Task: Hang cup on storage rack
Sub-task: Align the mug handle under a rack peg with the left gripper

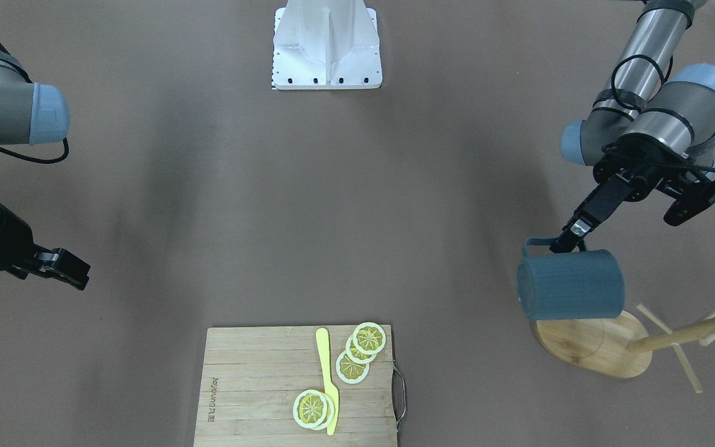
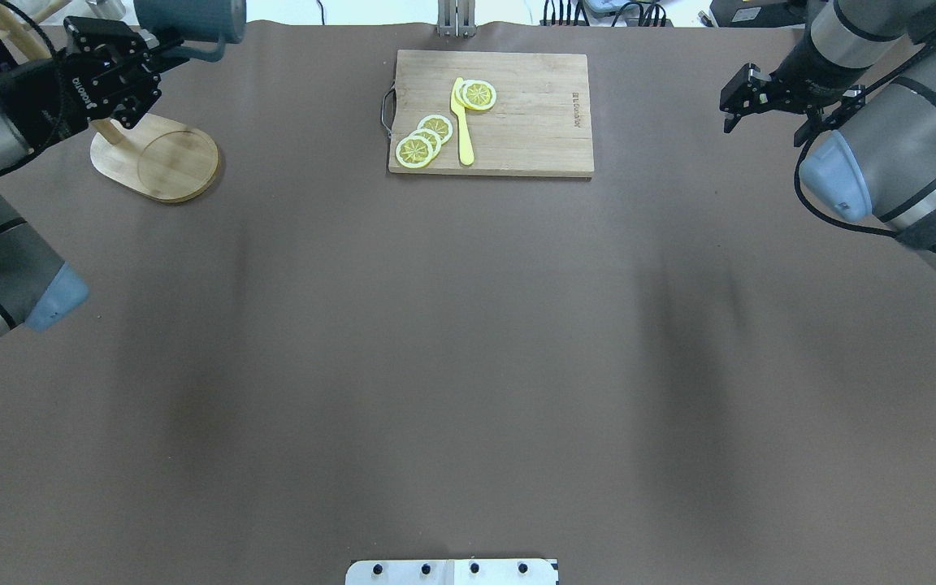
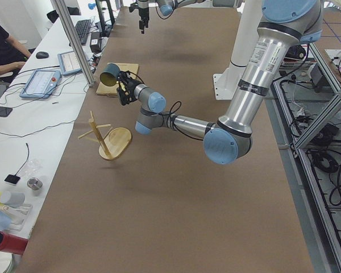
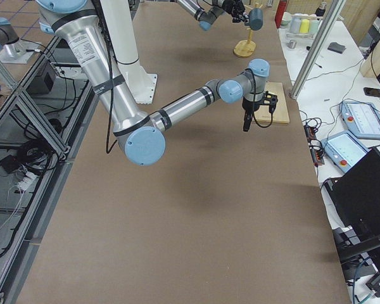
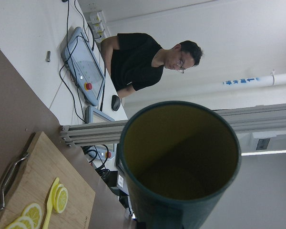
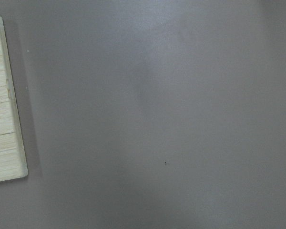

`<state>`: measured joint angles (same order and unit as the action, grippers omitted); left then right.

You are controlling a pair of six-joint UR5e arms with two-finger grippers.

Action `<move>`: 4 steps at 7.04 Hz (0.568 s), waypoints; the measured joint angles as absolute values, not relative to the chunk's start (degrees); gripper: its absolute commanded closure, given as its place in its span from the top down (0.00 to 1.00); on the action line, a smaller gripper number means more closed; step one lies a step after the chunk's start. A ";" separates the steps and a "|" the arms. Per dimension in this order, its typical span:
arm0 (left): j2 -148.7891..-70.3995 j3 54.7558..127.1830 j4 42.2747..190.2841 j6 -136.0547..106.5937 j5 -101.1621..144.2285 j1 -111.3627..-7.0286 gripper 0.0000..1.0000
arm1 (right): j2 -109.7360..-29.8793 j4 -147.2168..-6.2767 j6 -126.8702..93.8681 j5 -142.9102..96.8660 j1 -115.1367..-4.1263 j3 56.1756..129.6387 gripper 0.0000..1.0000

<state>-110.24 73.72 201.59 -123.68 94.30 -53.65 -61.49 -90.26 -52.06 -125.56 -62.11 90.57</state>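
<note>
The dark blue-grey ribbed cup (image 1: 571, 284) hangs in the air on its side, over the oval base of the bamboo storage rack (image 1: 587, 344). My left gripper (image 1: 565, 242) is shut on the cup's loop handle. The rack's post and pegs (image 1: 683, 332) stand beside the cup, apart from it. In the overhead view the cup (image 2: 188, 18) is at the top left, held by the left gripper (image 2: 161, 58) above the rack base (image 2: 163, 158). The left wrist view looks into the cup's yellowish inside (image 5: 181, 157). My right gripper (image 2: 764, 128) is open and empty, far off.
A wooden cutting board (image 1: 258, 385) with lemon slices (image 1: 360, 351) and a yellow knife (image 1: 328, 379) lies at the table's far-middle edge. Its corner shows in the right wrist view (image 6: 2, 119). An operator (image 5: 148, 62) sits beyond the table.
</note>
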 measured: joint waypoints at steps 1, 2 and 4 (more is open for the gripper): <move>-109.00 71.00 207.63 -126.75 91.91 -53.50 0.00 | -61.34 -90.26 -53.05 -124.80 -61.64 91.12 0.99; -108.45 69.13 211.57 -130.06 88.97 -53.31 0.00 | -61.32 -90.26 -54.10 -124.17 -61.00 91.90 0.99; -108.71 67.75 214.38 -134.36 83.32 -52.75 0.00 | -61.33 -90.26 -55.69 -123.47 -59.97 92.80 0.99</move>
